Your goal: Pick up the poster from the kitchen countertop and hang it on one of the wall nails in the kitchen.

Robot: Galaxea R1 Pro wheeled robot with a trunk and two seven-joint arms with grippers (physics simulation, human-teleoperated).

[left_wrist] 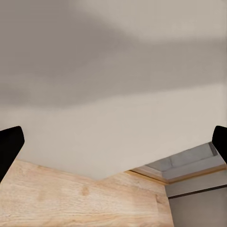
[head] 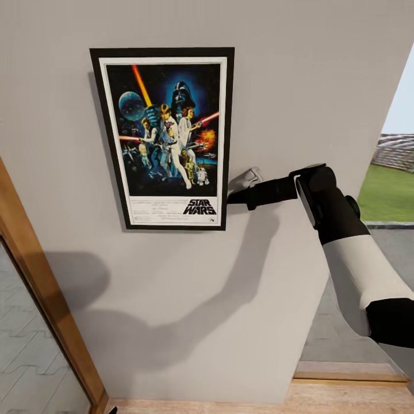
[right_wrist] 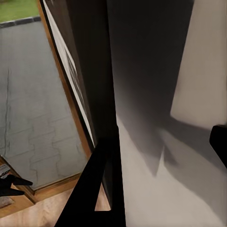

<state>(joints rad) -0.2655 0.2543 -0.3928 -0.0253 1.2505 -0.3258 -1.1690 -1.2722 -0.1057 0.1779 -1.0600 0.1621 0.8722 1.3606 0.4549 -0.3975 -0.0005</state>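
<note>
- The poster [head: 164, 138] sits flat against the grey wall [head: 299, 80], upright in portrait, its black frame casting a thin shadow along one long side.
- The right gripper [head: 233, 195] reaches in from the window side of the poster and meets the frame's lower edge on that side, near the "Star Wars" lettering.
- From the right wrist camera, the poster [right_wrist: 90, 75] runs edge-on past a dark finger [right_wrist: 90, 189] that lies against its frame; the other finger [right_wrist: 220, 142] stands well apart, off the poster. So the jaws are spread, not clamped on anything.
- The left gripper [left_wrist: 113, 146] shows its two black fingertips [left_wrist: 9, 146] far apart, with bare wall and wooden floor [left_wrist: 71, 198] between them; it holds nothing.
- On the poster's far side from the arm, a wooden door frame [head: 40, 287] slants down the wall.
- Beyond the right arm [head: 351, 259], past the wall's edge, lie grass and grey paving [head: 391, 195].
</note>
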